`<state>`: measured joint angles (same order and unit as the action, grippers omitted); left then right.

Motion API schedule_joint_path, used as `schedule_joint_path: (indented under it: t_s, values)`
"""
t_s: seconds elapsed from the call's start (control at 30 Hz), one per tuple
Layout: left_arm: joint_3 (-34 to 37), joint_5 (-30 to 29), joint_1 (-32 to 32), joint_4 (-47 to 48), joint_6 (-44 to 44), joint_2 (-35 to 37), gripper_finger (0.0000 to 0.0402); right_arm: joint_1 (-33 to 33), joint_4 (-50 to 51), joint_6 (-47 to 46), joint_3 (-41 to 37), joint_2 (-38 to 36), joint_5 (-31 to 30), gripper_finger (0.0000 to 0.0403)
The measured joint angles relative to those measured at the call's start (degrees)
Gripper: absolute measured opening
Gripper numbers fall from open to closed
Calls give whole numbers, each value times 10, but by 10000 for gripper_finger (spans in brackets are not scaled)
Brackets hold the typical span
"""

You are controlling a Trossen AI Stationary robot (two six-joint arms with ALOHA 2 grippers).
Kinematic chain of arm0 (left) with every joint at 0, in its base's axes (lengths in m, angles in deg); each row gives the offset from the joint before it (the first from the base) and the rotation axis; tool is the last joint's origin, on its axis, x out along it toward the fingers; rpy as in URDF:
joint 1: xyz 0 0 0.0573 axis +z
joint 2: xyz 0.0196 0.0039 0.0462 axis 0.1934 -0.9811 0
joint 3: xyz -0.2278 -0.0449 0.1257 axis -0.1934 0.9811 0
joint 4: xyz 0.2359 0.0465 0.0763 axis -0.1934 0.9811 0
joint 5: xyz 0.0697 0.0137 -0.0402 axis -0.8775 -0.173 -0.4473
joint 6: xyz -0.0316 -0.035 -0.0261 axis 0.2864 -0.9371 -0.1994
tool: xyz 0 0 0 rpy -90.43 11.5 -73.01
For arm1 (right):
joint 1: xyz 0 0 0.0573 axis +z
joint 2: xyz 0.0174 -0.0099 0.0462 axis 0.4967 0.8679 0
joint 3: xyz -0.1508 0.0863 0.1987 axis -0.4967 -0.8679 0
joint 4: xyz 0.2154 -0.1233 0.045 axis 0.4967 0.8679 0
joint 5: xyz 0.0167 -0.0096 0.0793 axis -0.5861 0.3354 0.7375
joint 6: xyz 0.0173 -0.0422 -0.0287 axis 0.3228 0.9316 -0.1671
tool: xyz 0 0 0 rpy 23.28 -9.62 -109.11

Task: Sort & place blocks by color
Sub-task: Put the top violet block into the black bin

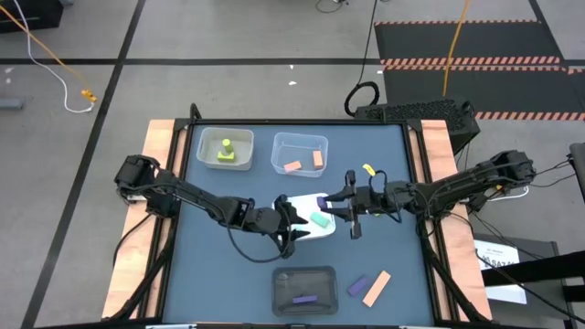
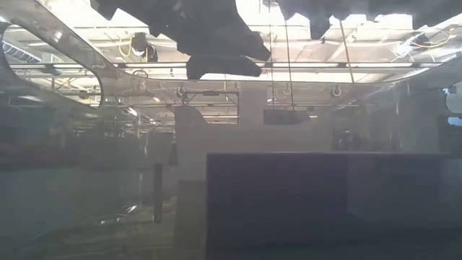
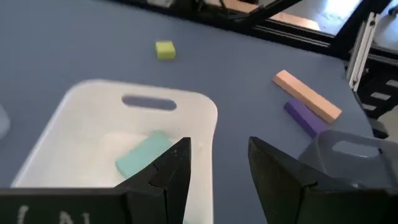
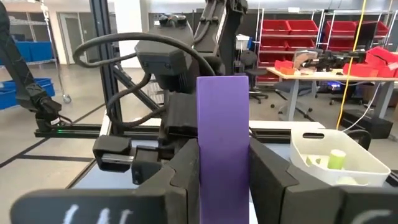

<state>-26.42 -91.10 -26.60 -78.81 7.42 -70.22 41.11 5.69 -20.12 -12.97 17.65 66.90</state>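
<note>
A purple bar (image 4: 222, 140) stands upright, pinched between the fingers of the right gripper (image 1: 351, 206), above the white tray (image 1: 315, 228), which holds two mint-teal blocks (image 3: 142, 154). The left gripper (image 3: 214, 169) hovers at that tray's edge, jaws parted and empty. The far trays hold yellow-green blocks (image 1: 226, 152) and peach-orange blocks (image 1: 304, 163) (two there); the dark tray (image 1: 305, 290) holds a purple block (image 1: 303, 298). Loose on the table (image 1: 228, 274) lie a purple block (image 1: 357, 286), a peach-orange bar (image 1: 377, 288) and a yellow-green cube (image 3: 165, 50).

Overhead, wrist views share white tray (image 1: 322, 230); low view murky
</note>
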Motion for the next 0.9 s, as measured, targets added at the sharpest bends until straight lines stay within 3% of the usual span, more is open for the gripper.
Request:
schedule_joint_path:
  t_s: [0.27, 0.5, 0.73, 0.9]
  values:
    - [0, -16, 8, -81, 143, 0, 162, 0, 7, 9, 0, 0, 0, 84]
    - [0, -17, 19, -103, 235, 0, 211, 0, 47, -4, 0, 0, 0, 84]
    - [0, -88, 42, -161, 204, 0, 261, 6, 75, -8, 0, 0, -1, 85]
    - [0, -50, 53, -184, 166, 0, 275, 12, 81, -3, 1, -2, 1, 85]
